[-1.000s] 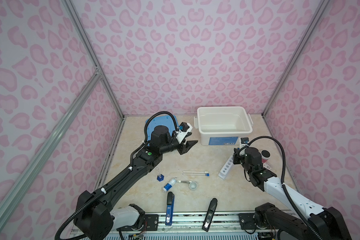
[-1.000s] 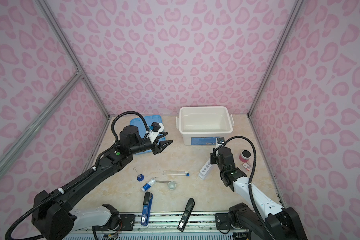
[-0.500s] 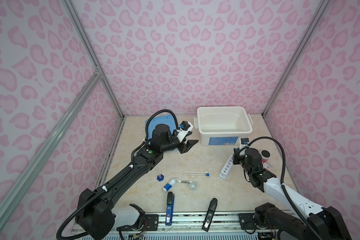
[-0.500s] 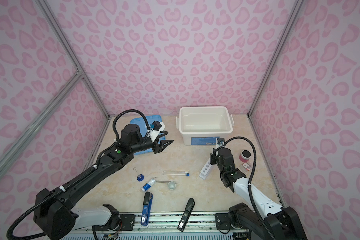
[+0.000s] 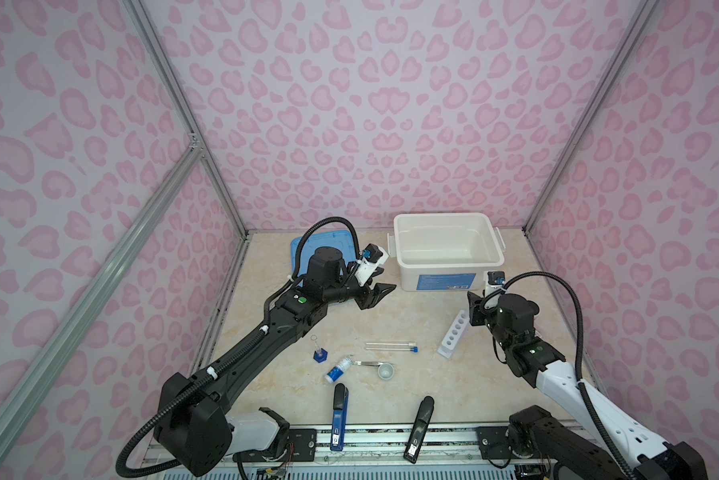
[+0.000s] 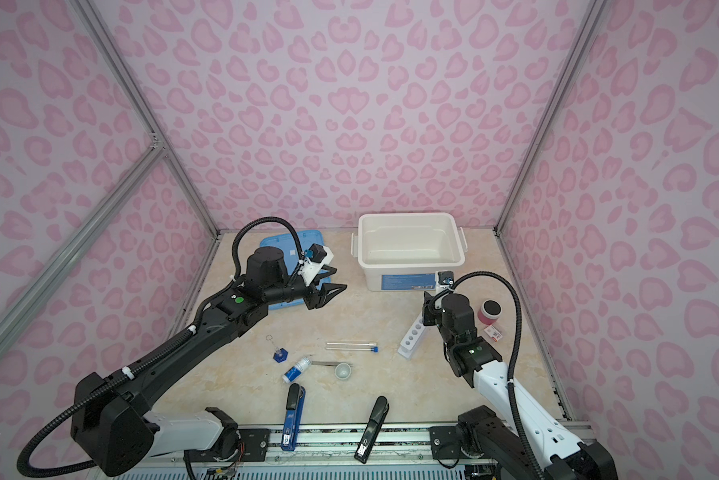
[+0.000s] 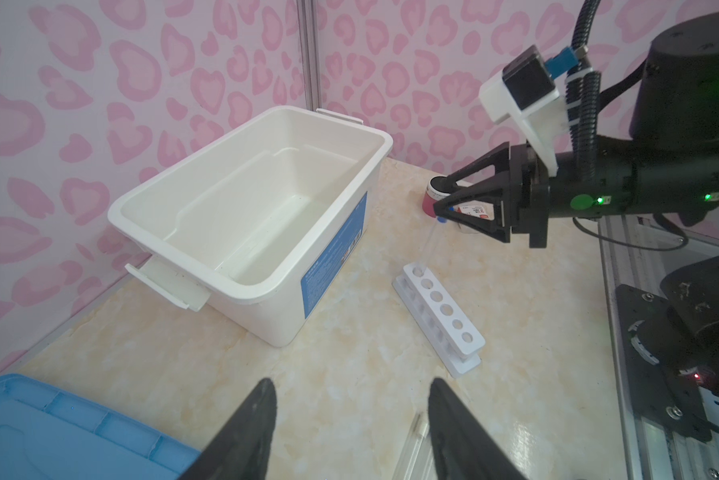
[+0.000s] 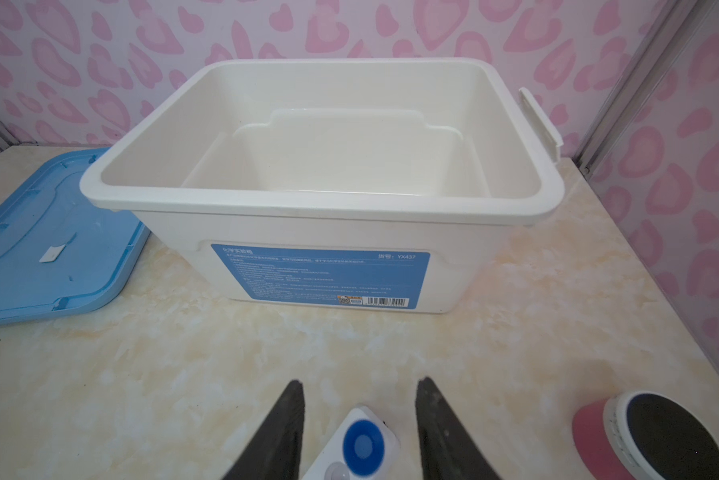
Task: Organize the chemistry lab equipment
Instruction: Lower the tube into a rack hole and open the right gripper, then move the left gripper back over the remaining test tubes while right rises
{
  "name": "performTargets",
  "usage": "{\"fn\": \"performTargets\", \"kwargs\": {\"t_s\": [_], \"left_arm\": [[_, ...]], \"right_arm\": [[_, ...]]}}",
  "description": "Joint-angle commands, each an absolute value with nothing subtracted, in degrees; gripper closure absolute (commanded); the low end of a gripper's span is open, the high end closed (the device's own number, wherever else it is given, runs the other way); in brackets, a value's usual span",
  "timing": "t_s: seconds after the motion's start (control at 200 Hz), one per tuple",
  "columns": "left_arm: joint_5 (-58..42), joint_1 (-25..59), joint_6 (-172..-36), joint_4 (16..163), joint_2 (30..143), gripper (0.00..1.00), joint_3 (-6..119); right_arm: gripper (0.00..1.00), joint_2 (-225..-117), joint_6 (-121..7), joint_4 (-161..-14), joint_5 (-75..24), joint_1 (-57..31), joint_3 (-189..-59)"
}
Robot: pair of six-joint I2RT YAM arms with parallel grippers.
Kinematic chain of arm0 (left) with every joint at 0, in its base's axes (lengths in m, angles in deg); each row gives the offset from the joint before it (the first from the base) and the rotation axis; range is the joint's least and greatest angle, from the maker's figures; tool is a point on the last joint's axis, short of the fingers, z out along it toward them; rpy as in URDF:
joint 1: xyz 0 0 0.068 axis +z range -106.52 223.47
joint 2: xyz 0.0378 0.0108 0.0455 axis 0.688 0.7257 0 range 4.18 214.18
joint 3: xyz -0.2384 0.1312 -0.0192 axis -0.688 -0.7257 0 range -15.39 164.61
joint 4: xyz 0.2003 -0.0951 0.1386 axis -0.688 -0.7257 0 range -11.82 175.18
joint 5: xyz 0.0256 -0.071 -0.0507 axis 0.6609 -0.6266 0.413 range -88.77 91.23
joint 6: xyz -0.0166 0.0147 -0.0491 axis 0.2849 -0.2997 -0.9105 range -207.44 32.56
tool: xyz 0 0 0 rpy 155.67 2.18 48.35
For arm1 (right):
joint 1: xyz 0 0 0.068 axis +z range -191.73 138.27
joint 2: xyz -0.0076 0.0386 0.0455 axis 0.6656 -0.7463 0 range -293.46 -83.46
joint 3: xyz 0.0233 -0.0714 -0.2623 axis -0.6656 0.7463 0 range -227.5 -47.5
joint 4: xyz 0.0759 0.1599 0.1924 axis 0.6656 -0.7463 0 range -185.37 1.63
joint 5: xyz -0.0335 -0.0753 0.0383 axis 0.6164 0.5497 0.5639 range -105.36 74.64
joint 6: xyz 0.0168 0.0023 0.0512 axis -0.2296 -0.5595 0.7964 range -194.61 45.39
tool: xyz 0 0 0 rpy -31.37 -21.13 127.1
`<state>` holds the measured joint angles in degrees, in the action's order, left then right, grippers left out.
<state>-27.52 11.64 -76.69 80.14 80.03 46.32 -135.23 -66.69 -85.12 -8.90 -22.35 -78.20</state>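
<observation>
The white holed rack (image 5: 453,336) lies right of centre. A blue-capped test tube (image 7: 428,245) stands in its end hole; its cap (image 8: 364,444) sits between the spread jaws of my right gripper (image 8: 360,380), untouched. In a top view my right gripper (image 5: 474,309) hangs over the rack's far end. My left gripper (image 5: 376,291) hovers open and empty beside the blue lid (image 5: 328,245). Two more test tubes (image 5: 391,345), the blue-based cylinder (image 5: 319,353), the white-and-blue bottle (image 5: 339,369), the tweezers (image 5: 368,363) and the tiny white cup (image 5: 385,371) lie mid-table.
An empty white bin (image 5: 447,266) stands at the back. A pink jar (image 6: 490,311) and a small box (image 6: 493,331) sit right of the rack. A blue stapler-like tool (image 5: 339,415) and a black one (image 5: 418,424) lie at the front edge.
My right gripper's jaws have spread apart and let go of the blue-capped tube, which stays standing in the rack. The left arm has hardly moved.
</observation>
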Motion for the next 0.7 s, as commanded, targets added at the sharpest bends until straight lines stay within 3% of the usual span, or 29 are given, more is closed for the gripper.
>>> {"fn": "performTargets", "kwargs": {"t_s": [0.0, 0.385, 0.695], "left_arm": [[-28.5, 11.7, -73.8, 73.2, 80.9, 0.39, 46.1], [-29.4, 10.1, -68.1, 60.9, 86.5, 0.40, 47.2], [-19.7, 3.6, -64.7, 58.5, 95.3, 0.43, 49.1]], "right_arm": [[0.55, -133.1, -67.8, -89.5, -8.7, -22.5, -80.6], [0.55, -130.0, -66.3, -96.9, -16.4, -24.5, -87.5], [0.55, -128.9, -64.9, -96.3, -18.3, -24.5, -85.9]]}}
